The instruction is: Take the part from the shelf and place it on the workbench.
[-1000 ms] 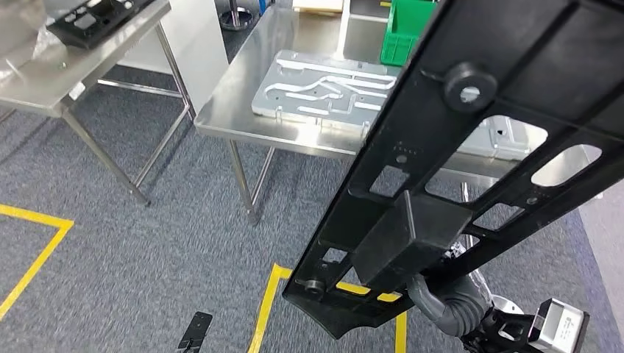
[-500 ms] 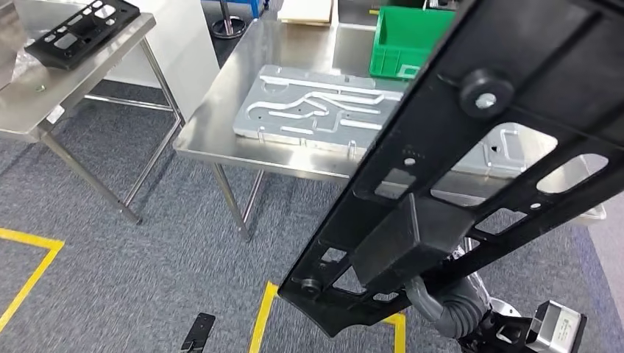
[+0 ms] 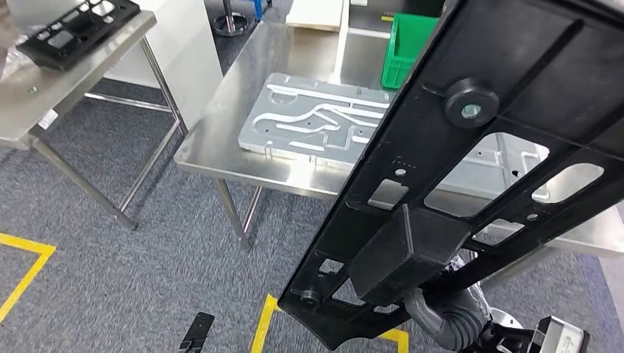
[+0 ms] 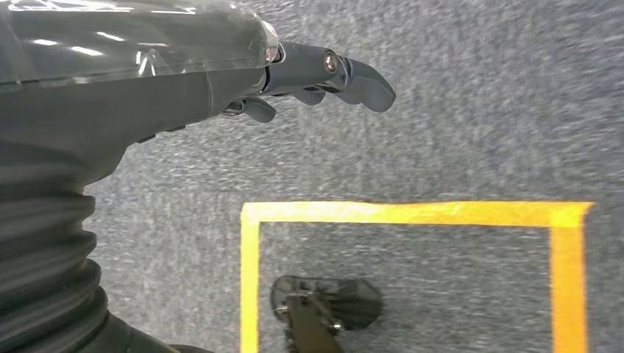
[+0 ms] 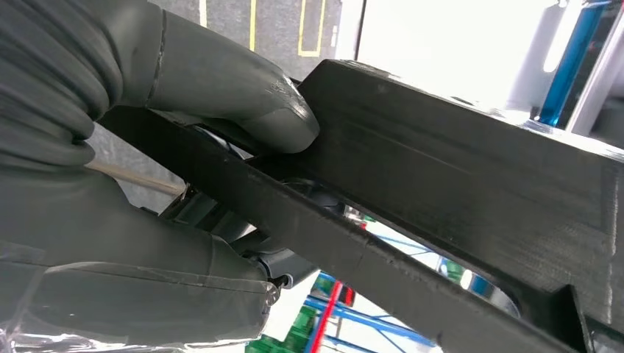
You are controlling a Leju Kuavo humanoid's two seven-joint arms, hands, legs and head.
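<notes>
Your right hand point(image 5: 169, 184) grips the black part point(image 3: 471, 169) near its lower end, thumb pressed on a rib, carrying it tilted above the floor short of the counter point(image 3: 221, 147). Your left hand point(image 4: 221, 66) hangs empty, fingers loosely extended. The part looks rigid, long and end-heavy; hold ribs, not thin edges.

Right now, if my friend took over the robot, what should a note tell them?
Right robot hand: grips the black part, thumb pressed on its edge, holding it up in front of the robot.
Left robot hand: holds nothing, hanging over the grey carpet near yellow floor tape.
Workbench: steel table ahead, carrying a silver metal plate and a green bin.
Done: the part is off the shelf.
Left: reach the workbench and set the part down on it.
</notes>
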